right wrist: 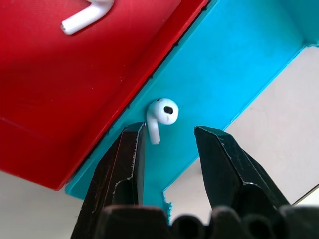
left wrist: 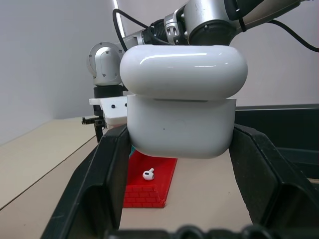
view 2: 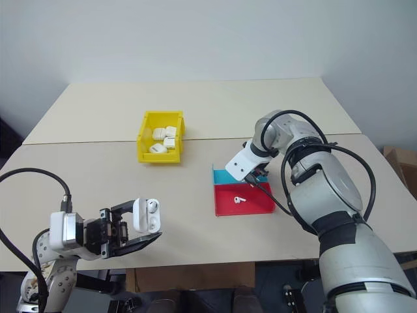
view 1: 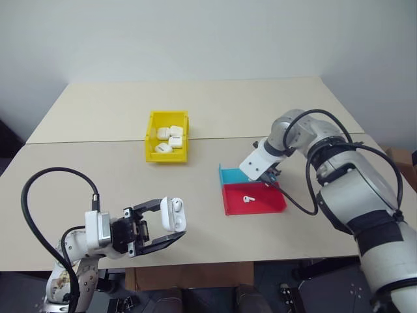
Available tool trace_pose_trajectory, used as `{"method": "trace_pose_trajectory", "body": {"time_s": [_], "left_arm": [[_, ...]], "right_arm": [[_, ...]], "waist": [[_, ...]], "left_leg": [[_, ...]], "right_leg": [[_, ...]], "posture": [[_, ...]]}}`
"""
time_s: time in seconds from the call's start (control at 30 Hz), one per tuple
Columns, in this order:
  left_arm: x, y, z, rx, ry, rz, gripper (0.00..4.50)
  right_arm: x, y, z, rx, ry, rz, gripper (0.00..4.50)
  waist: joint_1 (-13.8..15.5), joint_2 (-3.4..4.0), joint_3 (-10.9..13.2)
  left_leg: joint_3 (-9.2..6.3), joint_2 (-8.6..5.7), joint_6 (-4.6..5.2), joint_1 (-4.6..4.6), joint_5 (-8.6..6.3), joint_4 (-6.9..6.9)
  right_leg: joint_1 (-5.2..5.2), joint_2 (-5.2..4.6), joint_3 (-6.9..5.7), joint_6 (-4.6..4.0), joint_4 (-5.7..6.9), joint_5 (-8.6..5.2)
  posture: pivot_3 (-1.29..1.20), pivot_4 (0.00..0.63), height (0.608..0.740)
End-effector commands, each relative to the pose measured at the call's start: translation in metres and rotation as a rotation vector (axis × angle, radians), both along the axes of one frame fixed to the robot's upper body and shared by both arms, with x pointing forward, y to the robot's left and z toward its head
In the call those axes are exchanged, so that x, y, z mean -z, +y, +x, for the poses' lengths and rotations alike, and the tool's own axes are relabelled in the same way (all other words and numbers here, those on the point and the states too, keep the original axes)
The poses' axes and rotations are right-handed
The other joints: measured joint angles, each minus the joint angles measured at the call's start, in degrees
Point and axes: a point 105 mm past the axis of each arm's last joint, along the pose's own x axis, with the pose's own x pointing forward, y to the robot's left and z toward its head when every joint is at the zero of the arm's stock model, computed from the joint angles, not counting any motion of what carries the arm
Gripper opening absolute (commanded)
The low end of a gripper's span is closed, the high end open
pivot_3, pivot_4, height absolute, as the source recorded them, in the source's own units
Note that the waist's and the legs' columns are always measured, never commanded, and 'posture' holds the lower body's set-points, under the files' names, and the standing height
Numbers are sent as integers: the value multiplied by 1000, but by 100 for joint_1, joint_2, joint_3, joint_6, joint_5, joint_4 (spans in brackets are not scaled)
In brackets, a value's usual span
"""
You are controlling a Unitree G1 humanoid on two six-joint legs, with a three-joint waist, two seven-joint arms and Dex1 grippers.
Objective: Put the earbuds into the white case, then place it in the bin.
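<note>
Altogether two earbuds (right wrist: pixel 160 115) in the trays, perhaps five white cases (view 1: pixel 168 139).

We saw silver-grey rounded arm housings, black looping cables, and black two-fingered end effectors: left end effector (view 1: pixel 171 229), right end effector (right wrist: pixel 168 149).

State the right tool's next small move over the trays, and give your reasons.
Probably ease down and shut on the earbud in the blue tray. The right tool hangs open just above it, stem close to one finger, while the left tool holds the white case with its lid open.
</note>
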Motion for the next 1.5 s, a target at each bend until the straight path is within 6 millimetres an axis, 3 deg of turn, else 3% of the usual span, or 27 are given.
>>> {"method": "trace_pose_trajectory", "body": {"time_s": [0.03,1.5], "left_arm": [[-7,-3,-5,6,-49,7,2754],[-6,-8,-10,-22,-41,10,2754]], "right_arm": [[-9,3,1,-25,-24,0,1970],[5,13,5,-8,-33,-12,1970]], "waist": [[-1,0,0],[-10,1,0]], "left_leg": [[0,0,0,0,0,0],[2,0,0,7,0,-1]], "right_leg": [[0,0,0,0,0,0],[2,0,4,0,4,0]], "posture": [[0,150,740],[0,150,740]]}}
